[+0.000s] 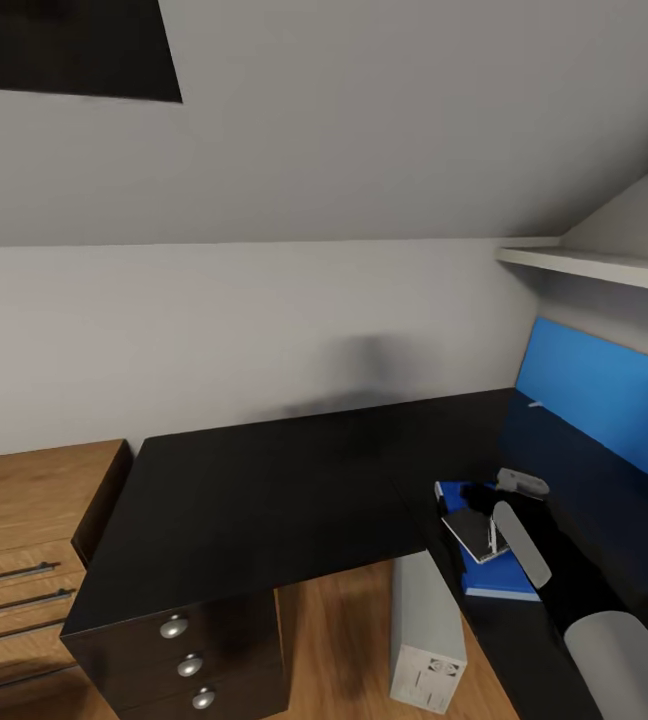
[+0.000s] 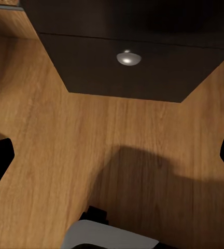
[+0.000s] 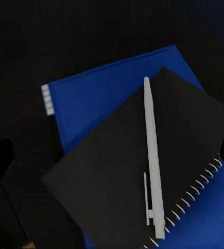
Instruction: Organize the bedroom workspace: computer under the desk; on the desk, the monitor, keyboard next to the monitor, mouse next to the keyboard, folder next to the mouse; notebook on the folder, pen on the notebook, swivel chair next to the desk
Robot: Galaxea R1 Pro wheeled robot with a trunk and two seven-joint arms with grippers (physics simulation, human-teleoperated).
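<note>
- Pen (image 3: 153, 161) lying on spiral notebook (image 3: 117, 171), stacked on blue folder (image 3: 91, 104) near counter's (image 1: 264, 490) front edge.
- Right pincer (image 3: 112, 155) above, released.
- Left pincer (image 2: 112, 155) released.

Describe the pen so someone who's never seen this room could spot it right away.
Find the black desk, then the blue folder lying on it. A dark spiral notebook sits on the folder, and the pen lies on top: the only thin white stick there.
</note>
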